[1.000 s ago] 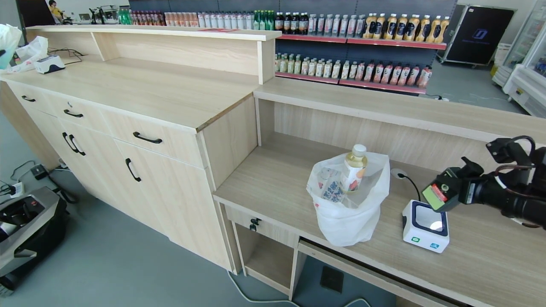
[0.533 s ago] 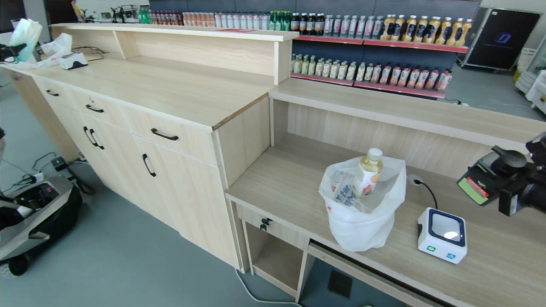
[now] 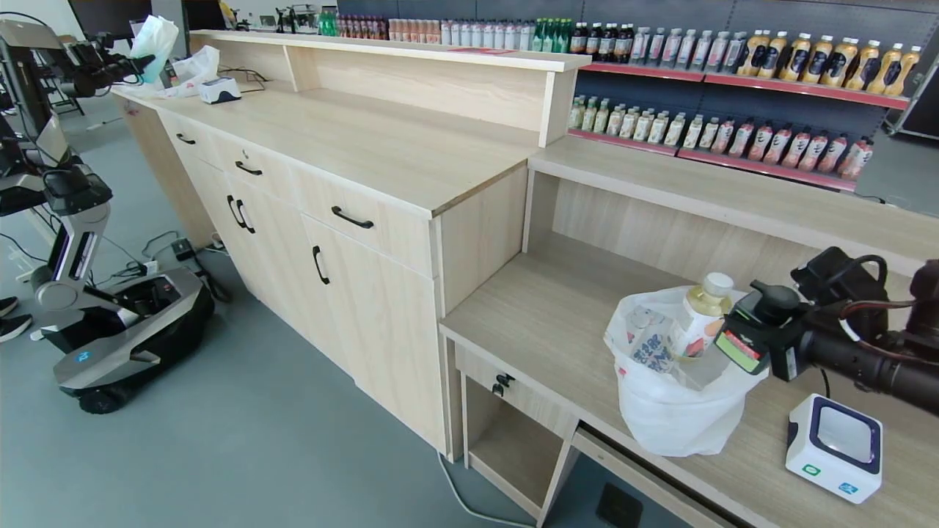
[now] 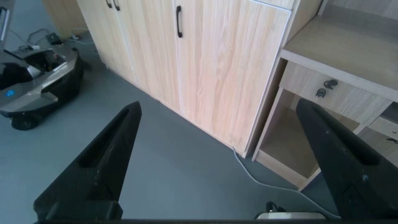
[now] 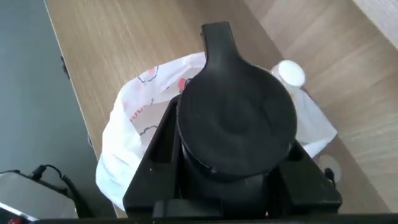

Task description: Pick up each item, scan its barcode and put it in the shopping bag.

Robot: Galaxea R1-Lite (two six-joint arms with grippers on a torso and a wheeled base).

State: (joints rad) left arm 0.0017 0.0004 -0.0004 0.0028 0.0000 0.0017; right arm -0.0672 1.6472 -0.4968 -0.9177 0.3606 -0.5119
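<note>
The right gripper [image 3: 763,334] is closed on a dark container [image 3: 737,345] with a green and red label; its jaws press the container's two sides, and a rounded black top shows between them in the right wrist view. The container hangs over the right side of the open mouth of the white shopping bag [image 3: 675,411]; I cannot tell whether it touches the rim.

The bag stands on the lower wooden counter [image 3: 557,315], at the right of the scene; inside it a bottle [image 3: 700,323] of pale yellow drink with a white cap stands upright, and a small packet [image 3: 649,345] with blue print leans just to its left. The barcode scanner [image 3: 832,447], a white box with a dark-framed window facing up, sits on the same counter to the right of the bag and nearer, apart from it.

The left gripper [image 4: 217,109] is spread wide with nothing between its jaws; it hangs over the grey floor [image 4: 174,162], well short of the tall cabinet [image 3: 381,315] to the left of the counter.

Far behind, shelves [image 3: 733,73] carry rows of drink bottles; another robot [image 3: 110,323] stands at the far left on the floor.
</note>
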